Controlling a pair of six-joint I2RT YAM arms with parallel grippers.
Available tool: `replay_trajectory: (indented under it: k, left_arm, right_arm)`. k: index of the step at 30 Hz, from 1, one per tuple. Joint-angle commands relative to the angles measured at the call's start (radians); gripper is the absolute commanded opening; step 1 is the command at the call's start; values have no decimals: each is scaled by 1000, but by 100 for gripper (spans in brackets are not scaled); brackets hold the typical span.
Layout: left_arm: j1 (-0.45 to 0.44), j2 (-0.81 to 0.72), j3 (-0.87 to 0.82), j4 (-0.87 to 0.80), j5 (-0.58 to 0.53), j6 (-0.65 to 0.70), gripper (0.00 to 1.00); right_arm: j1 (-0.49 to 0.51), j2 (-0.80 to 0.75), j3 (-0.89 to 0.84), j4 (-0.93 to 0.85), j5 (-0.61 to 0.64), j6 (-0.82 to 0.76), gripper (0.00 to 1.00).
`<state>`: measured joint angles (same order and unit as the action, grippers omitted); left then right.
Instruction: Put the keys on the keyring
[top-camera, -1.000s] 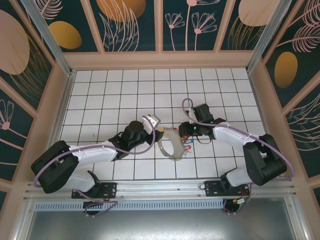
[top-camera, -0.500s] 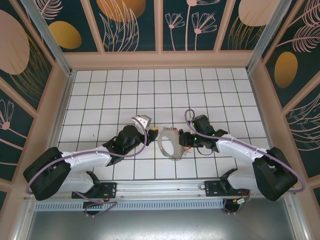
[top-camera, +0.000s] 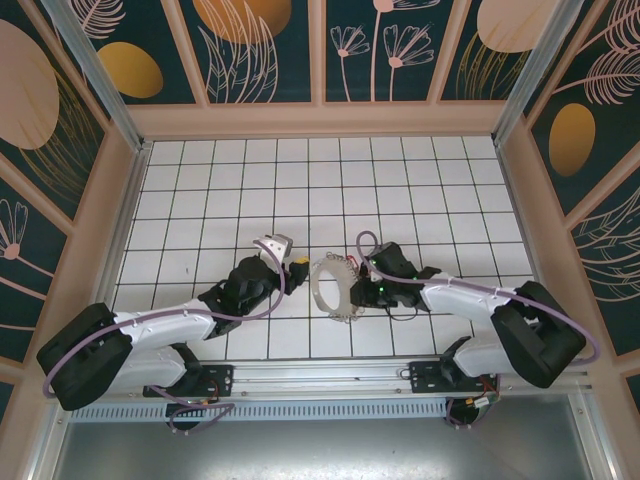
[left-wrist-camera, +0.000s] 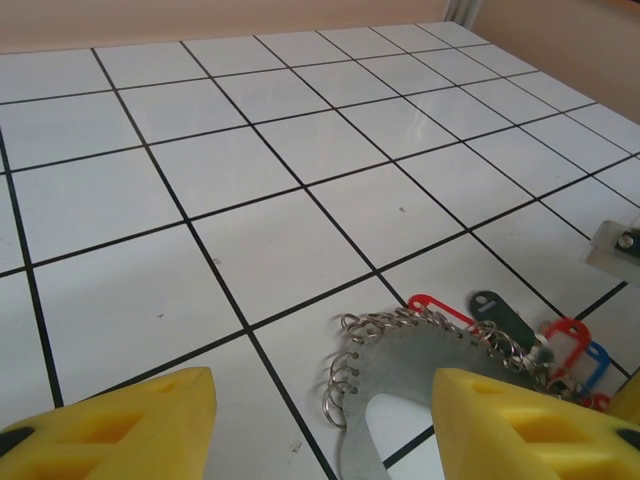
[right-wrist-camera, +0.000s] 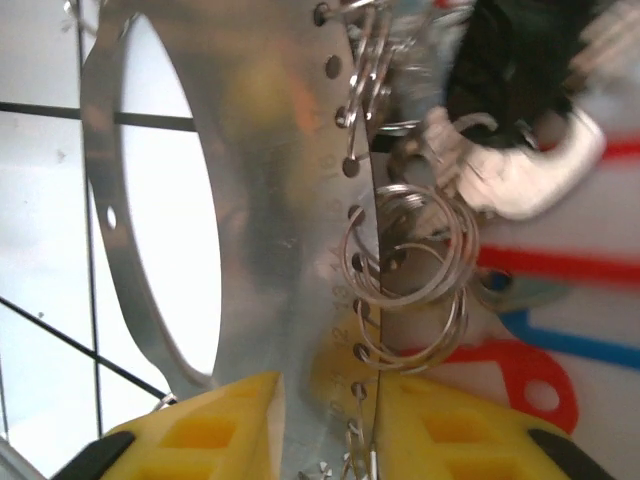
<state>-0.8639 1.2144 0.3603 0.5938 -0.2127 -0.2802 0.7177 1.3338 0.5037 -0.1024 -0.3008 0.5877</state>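
The keyring (top-camera: 332, 286) is a flat silvery hoop fringed with wire loops, tilted up off the tiles between the two arms. My right gripper (top-camera: 364, 282) is part open at its right rim; in the right wrist view the plate (right-wrist-camera: 250, 200) stands between the yellow fingers (right-wrist-camera: 200, 435). The keys hang from its loops with red tags (right-wrist-camera: 520, 380) and a blue one (right-wrist-camera: 570, 342). My left gripper (top-camera: 290, 256) stands open just left of the keyring (left-wrist-camera: 440, 365), touching nothing. Past the hoop, red (left-wrist-camera: 440, 305), dark (left-wrist-camera: 496, 310) and blue (left-wrist-camera: 598, 360) tags lie on the floor.
The floor is white tile with black grid lines (top-camera: 250, 190), walled in by a beige frame (top-camera: 320, 120). A metal rail (top-camera: 320, 375) runs along the near edge by the arm bases. Both arms reach inward low over the tiles.
My left gripper has pulled back to the left, away from the keyring, and opened wider. My right gripper has moved down and toward the near edge at the keyring, which now stands more on edge.
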Motion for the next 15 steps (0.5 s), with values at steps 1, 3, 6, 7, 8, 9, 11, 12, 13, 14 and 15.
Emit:
replay_trajectory:
  k: [1, 3, 6, 7, 8, 9, 11, 12, 13, 14, 15]
  left_arm:
    - [4, -10, 6, -19, -46, -23, 59]
    - [3, -9, 10, -35, -62, -26, 60]
    - [3, -10, 9, -52, -98, -52, 62]
    - [4, -9, 10, -59, -107, -53, 63]
    - [5, -7, 11, -67, -117, -58, 64]
    - [6, -5, 12, -74, -130, -65, 66]
    - [7, -2, 16, -88, -155, -76, 69]
    - [7, 0, 15, -89, -164, -81, 71]
    - [8, 2, 14, -88, -173, -86, 72]
    - [10, 6, 14, -88, -177, -91, 73]
    - [12, 9, 15, -89, -178, -93, 73]
  right_arm:
    - [19, 51, 54, 122, -57, 68, 26]
    - [23, 91, 79, 166, -65, 97, 26]
    - [32, 162, 131, 232, -112, 109, 27]
    - [36, 189, 156, 244, -123, 105, 27]
    - [40, 218, 183, 248, -126, 100, 27]
    - [43, 238, 202, 249, -128, 97, 27]
    - [45, 277, 237, 276, -149, 88, 27]
    - [45, 289, 251, 280, -152, 82, 28]
    - [45, 299, 268, 272, -142, 76, 29]
    - [47, 299, 280, 260, -127, 69, 30]
    - [45, 292, 289, 242, -110, 55, 30]
